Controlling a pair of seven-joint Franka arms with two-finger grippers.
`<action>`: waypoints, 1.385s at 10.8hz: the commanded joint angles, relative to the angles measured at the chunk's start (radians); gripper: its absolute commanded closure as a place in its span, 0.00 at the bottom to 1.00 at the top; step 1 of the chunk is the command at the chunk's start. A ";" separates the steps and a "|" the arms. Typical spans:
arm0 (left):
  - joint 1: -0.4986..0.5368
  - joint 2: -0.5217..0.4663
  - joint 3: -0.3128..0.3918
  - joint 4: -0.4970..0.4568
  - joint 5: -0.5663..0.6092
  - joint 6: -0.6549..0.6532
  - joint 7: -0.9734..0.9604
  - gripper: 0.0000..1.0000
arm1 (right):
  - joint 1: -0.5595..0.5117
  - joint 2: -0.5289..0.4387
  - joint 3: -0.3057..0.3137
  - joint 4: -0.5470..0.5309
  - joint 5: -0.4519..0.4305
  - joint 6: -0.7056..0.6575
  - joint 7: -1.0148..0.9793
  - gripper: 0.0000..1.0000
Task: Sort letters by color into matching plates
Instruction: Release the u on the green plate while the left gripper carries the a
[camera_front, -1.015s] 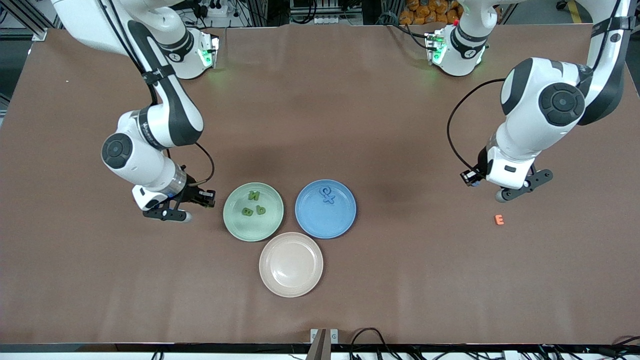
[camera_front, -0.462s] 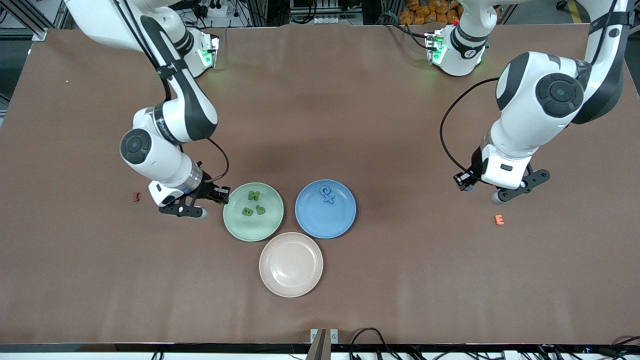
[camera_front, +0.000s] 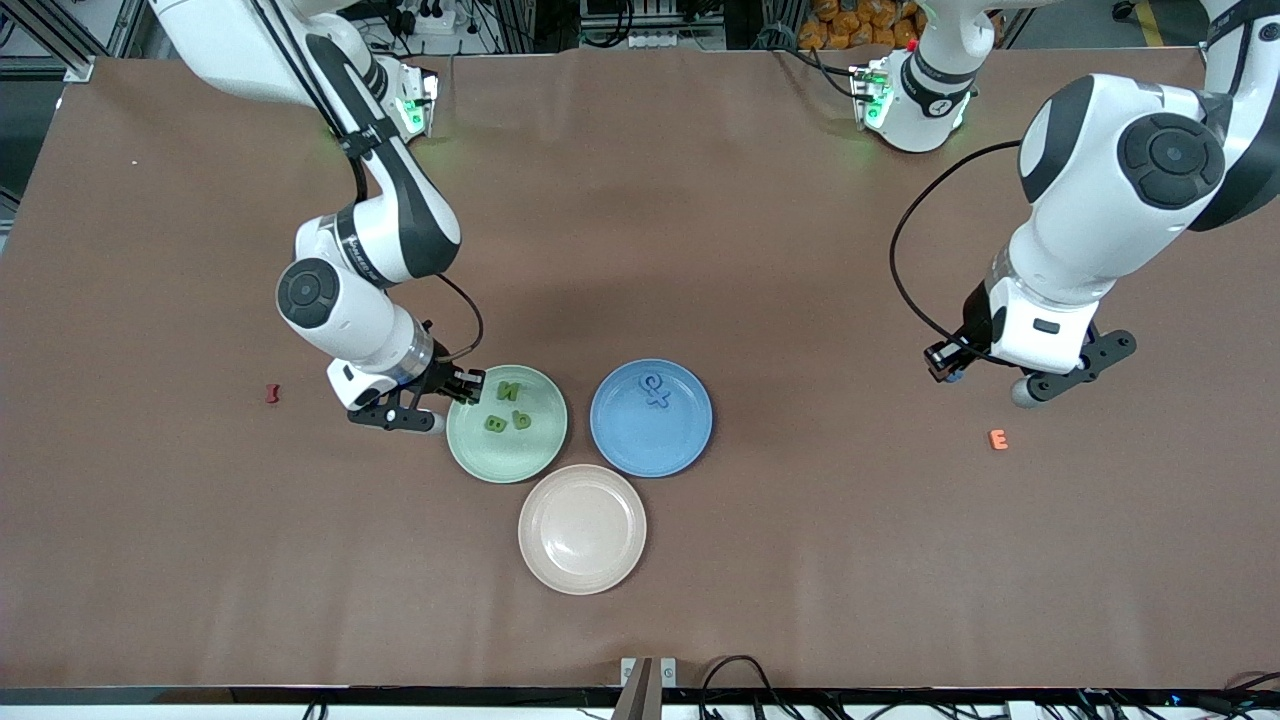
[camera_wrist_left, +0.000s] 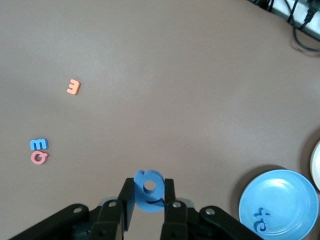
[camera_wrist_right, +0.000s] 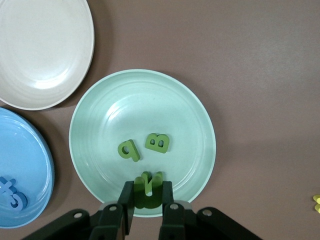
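- Both arms have shifted since the earlier front frames: the right arm has swung toward the plates, uncovering a dark red letter (camera_front: 271, 393) on the surface toward its end, while the left arm has drawn slightly away from the plates.
- Right pincer (camera_front: 462, 384) is now over the rim of the green plate (camera_front: 470, 455), clenched on a green letter (camera_wrist_right: 148, 190), as its wrist view shows.
- Three green letters (camera_front: 508, 391) already lie in that plate; the carried one looks ready to drop, which would add one more to the green set.
- Left pincer (camera_front: 946, 362) hangs over bare surface toward its own end, clenched on a blue letter (camera_wrist_left: 149, 189).
- Its target, the blue plate (camera_front: 615, 445), already holds blue letters (camera_front: 654, 389) and is well apart, so a long carry seems due.
- An orange letter E (camera_front: 997, 439) lies near the left pincer; the left wrist view also shows a small blue letter (camera_wrist_left: 38, 144) touching a pink one (camera_wrist_left: 38, 157).
- The beige plate (camera_front: 540, 560), nearest the front camera, holds nothing.
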 joint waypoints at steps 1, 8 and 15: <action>-0.020 0.086 0.001 0.026 -0.021 -0.008 -0.009 1.00 | 0.011 0.020 -0.005 0.026 0.011 -0.009 0.013 0.93; -0.078 0.313 0.003 0.081 -0.008 0.065 -0.004 1.00 | 0.016 0.026 -0.005 0.026 0.009 -0.008 0.012 0.67; -0.088 0.345 0.012 0.139 -0.004 0.091 0.004 1.00 | 0.011 0.026 -0.012 0.026 -0.005 -0.011 -0.013 0.00</action>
